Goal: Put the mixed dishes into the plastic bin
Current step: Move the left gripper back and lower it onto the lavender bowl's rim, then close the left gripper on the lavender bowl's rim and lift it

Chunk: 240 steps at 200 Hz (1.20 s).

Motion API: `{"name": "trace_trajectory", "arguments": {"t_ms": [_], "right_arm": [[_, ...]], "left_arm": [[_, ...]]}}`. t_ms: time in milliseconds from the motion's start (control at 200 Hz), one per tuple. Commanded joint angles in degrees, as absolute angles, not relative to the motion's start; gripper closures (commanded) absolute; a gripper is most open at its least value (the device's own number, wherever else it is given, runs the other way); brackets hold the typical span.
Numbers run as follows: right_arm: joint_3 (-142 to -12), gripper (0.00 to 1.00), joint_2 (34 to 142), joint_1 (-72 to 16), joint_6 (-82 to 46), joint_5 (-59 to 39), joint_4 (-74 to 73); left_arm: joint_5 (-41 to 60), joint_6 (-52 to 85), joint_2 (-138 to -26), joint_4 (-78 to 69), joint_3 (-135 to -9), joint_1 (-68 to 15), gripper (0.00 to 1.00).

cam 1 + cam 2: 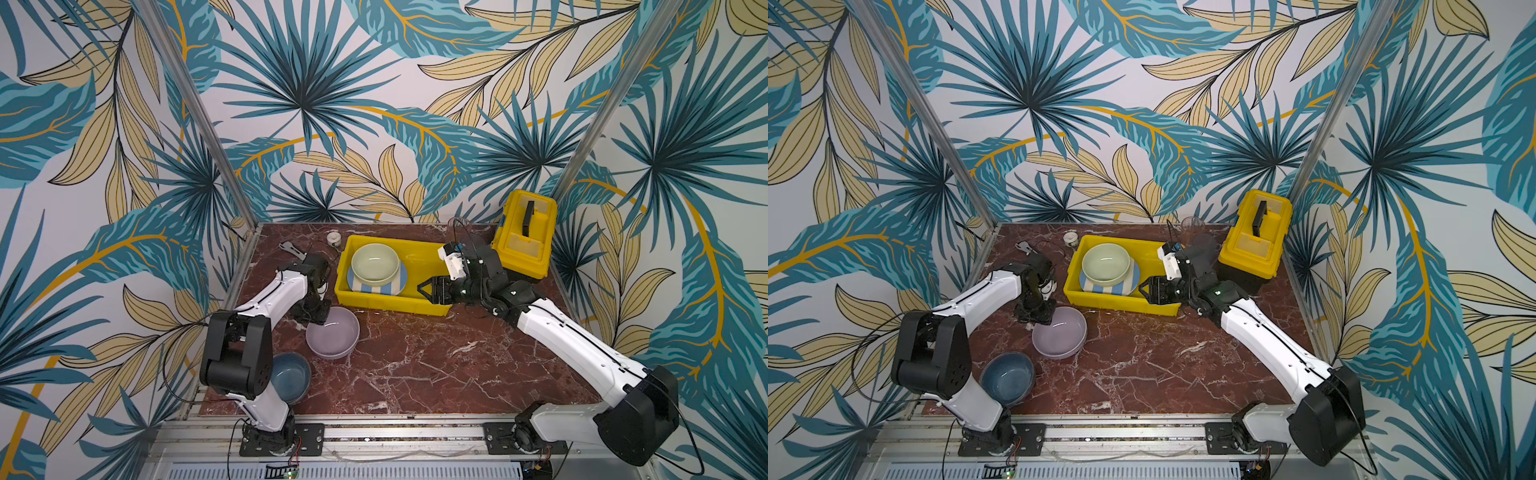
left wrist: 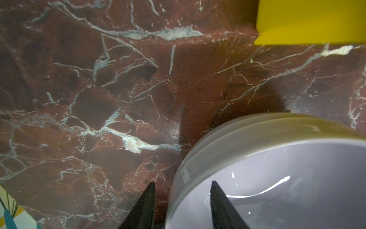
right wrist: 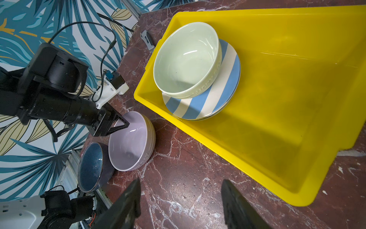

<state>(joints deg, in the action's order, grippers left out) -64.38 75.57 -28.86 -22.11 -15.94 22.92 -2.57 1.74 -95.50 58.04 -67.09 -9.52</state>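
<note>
The yellow plastic bin (image 1: 419, 266) (image 3: 277, 99) holds a pale green bowl (image 1: 375, 259) on a blue-and-cream striped plate (image 1: 374, 289). A lilac bowl (image 1: 332, 332) (image 2: 277, 178) stands on the marble in front of the bin's left end. My left gripper (image 1: 318, 318) (image 2: 183, 183) straddles its rim, open, one finger inside and one outside with a gap to the wall. A blue bowl (image 1: 291, 376) sits near the left arm's base. My right gripper (image 1: 422, 286) (image 3: 181, 180) hovers open and empty at the bin's front right. A clear tumbler (image 1: 1192, 226) stands behind the bin.
A yellow toolbox (image 1: 525, 232) with a black handle stands at the back right. A metal wrench (image 1: 291, 248) and a small white tape roll (image 1: 333, 238) lie at the back left. Patterned walls close three sides.
</note>
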Motion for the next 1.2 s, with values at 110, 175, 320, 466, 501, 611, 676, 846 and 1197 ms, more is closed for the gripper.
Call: {"name": "trace_trajectory", "arguments": {"t_ms": [110, 175, 320, 466, 501, 611, 676, 846, 1197], "right_arm": [[-63.68, 0.34, 75.96, -28.74, -22.19, -16.01, 22.04], [-63.39, 0.34, 75.77, -28.74, -22.07, -16.0, 21.86], [-63.24, 0.34, 75.5, -28.74, -21.64, -15.8, 22.22], [-63.19, 0.34, 75.35, -28.74, -21.44, -15.61, 22.16], [-63.11, 0.34, 75.35, -28.74, -21.49, -15.47, 22.13], [-62.84, 0.34, 75.38, -28.74, -21.76, -15.64, 21.84], [-62.76, 0.34, 75.29, -28.72, -21.61, -15.71, 22.04], [-62.49, 0.34, 75.01, -28.76, -21.45, -15.47, 21.88], [-63.36, 0.34, 76.28, -28.74, -21.27, -16.08, 21.17]], "left_arm": [[-2.37, 1.67, -97.7, 56.35, -66.35, -9.05, 0.64], [-2.38, 1.85, -98.08, 56.34, -66.36, -9.05, 0.66], [-2.33, 2.1, -97.96, 56.29, -66.1, -9.04, 0.71], [-1.45, 2.3, -97.3, 56.34, -65.75, -9.11, 0.8], [-1.28, 2.41, -97.29, 56.34, -65.66, -9.1, 0.82], [-1.27, 2.66, -97.04, 56.34, -65.31, -9.14, 0.84], [-1.58, 2.99, -96.62, 56.37, -65.15, -9.14, 0.86], [-0.86, 3.19, -95.74, 56.33, -64.78, -9.22, 0.91], [-0.09, 2.36, -92.89, 55.42, -64.07, -10.52, 0.97]]}}
